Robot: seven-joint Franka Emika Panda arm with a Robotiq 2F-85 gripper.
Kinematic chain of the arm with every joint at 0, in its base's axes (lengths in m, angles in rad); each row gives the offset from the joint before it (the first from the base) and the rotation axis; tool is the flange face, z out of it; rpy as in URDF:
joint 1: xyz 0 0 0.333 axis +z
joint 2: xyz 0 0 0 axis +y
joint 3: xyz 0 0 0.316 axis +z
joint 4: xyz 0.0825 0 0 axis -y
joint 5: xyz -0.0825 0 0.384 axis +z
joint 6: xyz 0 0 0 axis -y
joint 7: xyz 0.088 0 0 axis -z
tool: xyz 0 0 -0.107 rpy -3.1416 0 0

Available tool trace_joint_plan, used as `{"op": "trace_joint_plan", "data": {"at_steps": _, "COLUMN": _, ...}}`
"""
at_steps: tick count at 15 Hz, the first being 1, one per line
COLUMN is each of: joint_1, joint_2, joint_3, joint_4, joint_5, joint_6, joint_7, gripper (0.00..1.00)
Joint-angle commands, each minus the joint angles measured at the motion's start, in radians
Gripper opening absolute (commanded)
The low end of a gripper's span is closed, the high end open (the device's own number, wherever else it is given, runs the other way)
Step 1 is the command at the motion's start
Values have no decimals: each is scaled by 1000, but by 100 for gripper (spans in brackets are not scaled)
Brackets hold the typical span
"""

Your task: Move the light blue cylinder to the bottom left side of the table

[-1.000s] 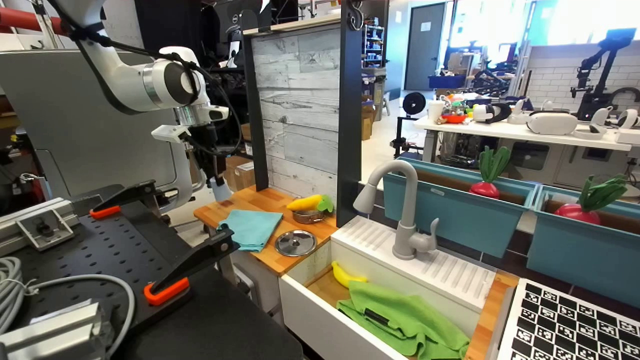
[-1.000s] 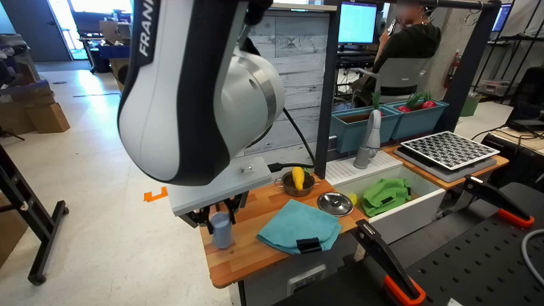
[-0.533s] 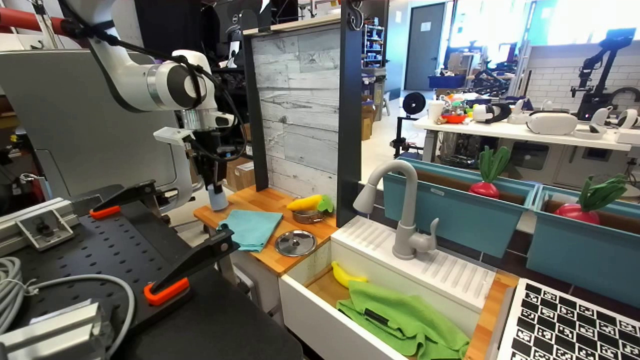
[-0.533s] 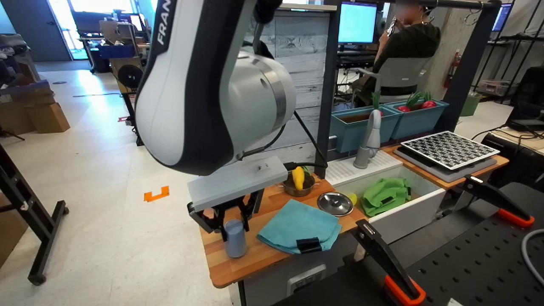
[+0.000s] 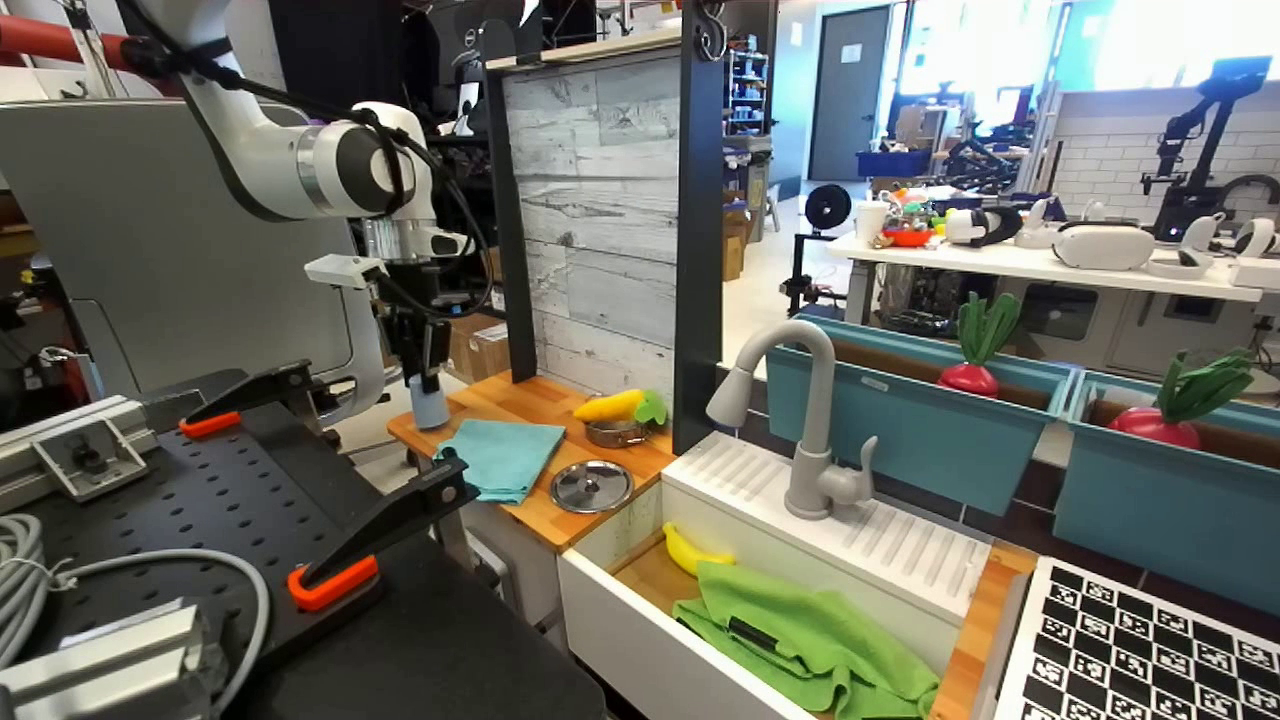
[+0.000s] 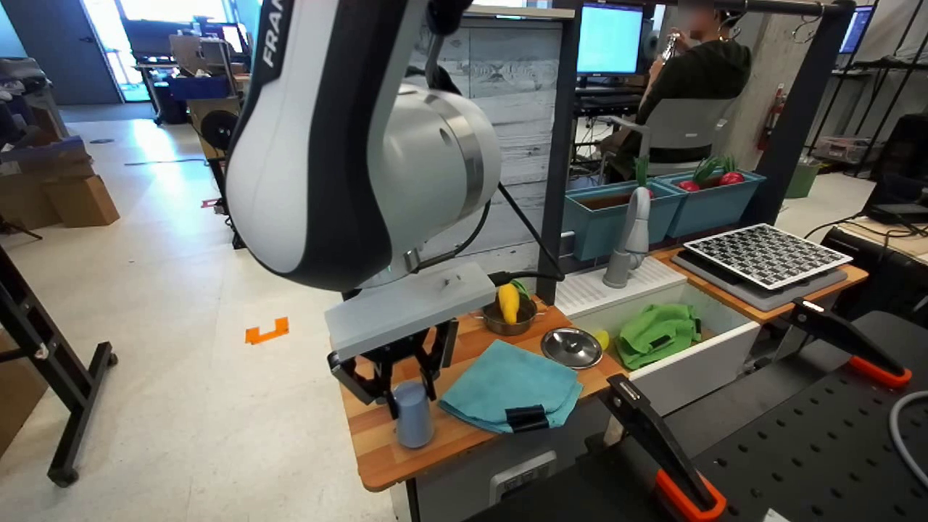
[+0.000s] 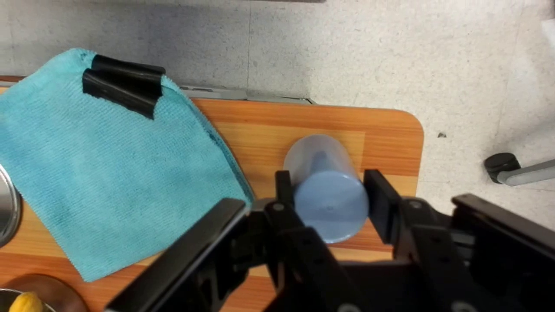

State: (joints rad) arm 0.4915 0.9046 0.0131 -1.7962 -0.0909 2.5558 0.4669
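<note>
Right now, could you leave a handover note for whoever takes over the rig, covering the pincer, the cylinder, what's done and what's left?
Pincer: appears closed on the light blue cylinder.
Where: the cylinder stands roughly upright near a rounded corner of the table, beside the turquoise cloth and apart from it in the wrist view. Whether its base touches the table, I can't tell.
Done: cylinder gripped and near that corner.
Left: probably a small shift toward the corner, if that is the bottom left meant, then open and back off.
</note>
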Motion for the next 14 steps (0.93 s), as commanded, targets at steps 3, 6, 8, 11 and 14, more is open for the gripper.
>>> {"op": "trace_joint_plan", "data": {"at_steps": 3, "joint_1": 13, "joint_2": 26, "joint_3": -25, "joint_4": 51, "joint_5": 5, "joint_6": -35, "joint_7": 31, "gripper": 19}}
{"op": "trace_joint_plan", "data": {"at_steps": 6, "joint_1": 19, "joint_2": 43, "joint_3": -37, "joint_4": 72, "joint_5": 3, "joint_6": -42, "joint_7": 48, "gripper": 19}}
{"op": "trace_joint_plan", "data": {"at_steps": 8, "joint_1": 18, "joint_2": 52, "joint_3": -39, "joint_4": 84, "joint_5": 5, "joint_6": -47, "joint_7": 54, "gripper": 19}}
{"op": "trace_joint_plan", "data": {"at_steps": 11, "joint_1": 14, "joint_2": 60, "joint_3": -35, "joint_4": 99, "joint_5": 6, "joint_6": -61, "joint_7": 51, "gripper": 77}}
{"op": "trace_joint_plan", "data": {"at_steps": 14, "joint_1": 15, "joint_2": 62, "joint_3": -35, "joint_4": 108, "joint_5": 4, "joint_6": -65, "joint_7": 50, "gripper": 98}}
